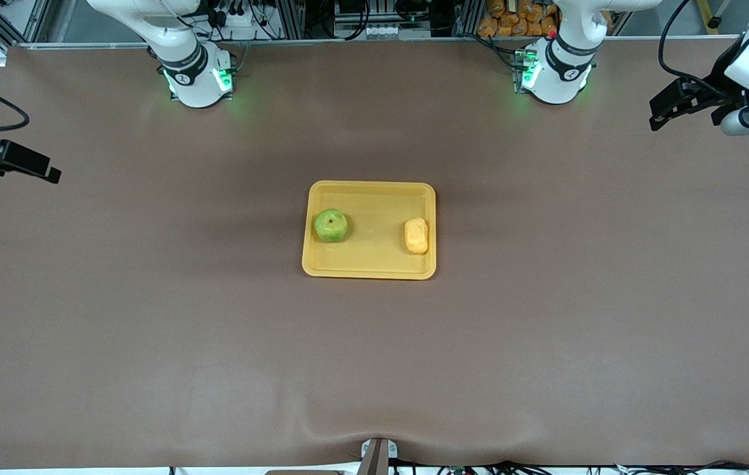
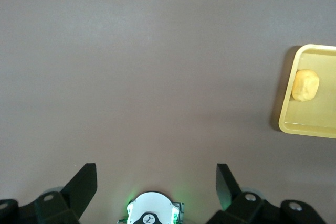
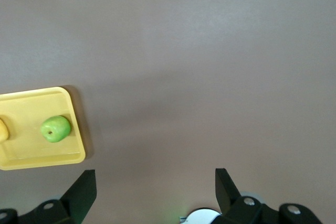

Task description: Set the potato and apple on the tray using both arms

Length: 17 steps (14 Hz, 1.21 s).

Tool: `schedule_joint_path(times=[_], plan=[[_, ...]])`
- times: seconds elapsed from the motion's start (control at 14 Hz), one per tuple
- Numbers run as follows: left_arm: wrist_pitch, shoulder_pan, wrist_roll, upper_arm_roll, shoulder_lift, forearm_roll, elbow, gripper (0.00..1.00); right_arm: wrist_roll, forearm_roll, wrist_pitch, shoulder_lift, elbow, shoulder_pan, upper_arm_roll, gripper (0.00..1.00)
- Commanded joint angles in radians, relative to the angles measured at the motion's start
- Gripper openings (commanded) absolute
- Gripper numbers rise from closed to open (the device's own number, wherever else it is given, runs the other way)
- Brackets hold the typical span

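The left gripper [image 1: 661, 115] hangs in the air over the left arm's end of the table [image 1: 546, 330], fingers [image 2: 84, 184] spread wide and holding nothing. The right gripper [image 1: 51, 175] hangs over the right arm's end, likewise wide and empty (both arms wait well apart from the tray). The tray [image 1: 374, 270] lies mid-table. In it the apple [image 1: 331, 225] rests toward the right arm's end and the potato [image 1: 416, 235] toward the left arm's end, well apart from each other.
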State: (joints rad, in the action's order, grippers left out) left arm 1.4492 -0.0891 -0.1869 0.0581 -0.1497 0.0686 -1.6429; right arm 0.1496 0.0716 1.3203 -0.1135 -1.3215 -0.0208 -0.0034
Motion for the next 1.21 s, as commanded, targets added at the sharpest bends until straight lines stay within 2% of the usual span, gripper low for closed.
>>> schedule_joint_path(times=[0.0,0.29,0.57,0.79,1.14], plan=[[-0.013,-0.004,0.018,-0.003,0.013,-0.018,0.029,1.0,-0.047,-0.041,0.014,0.093,-0.108,-0.022,0.026,1.0],[-0.013,-0.004,0.018,-0.001,0.012,-0.016,0.029,1.0,-0.131,-0.042,0.134,0.228,-0.298,-0.021,0.014,1.0],[-0.013,-0.004,0.017,0.0,0.01,-0.016,0.032,1.0,-0.186,-0.067,0.145,0.225,-0.285,-0.019,0.02,1.0],[-0.013,-0.004,0.018,0.0,0.012,-0.018,0.032,1.0,-0.312,-0.142,0.137,0.221,-0.266,-0.005,0.019,1.0],[-0.016,-0.003,0.015,0.0,0.012,-0.019,0.032,1.0,-0.294,-0.11,0.137,0.218,-0.266,-0.013,0.011,1.0]])
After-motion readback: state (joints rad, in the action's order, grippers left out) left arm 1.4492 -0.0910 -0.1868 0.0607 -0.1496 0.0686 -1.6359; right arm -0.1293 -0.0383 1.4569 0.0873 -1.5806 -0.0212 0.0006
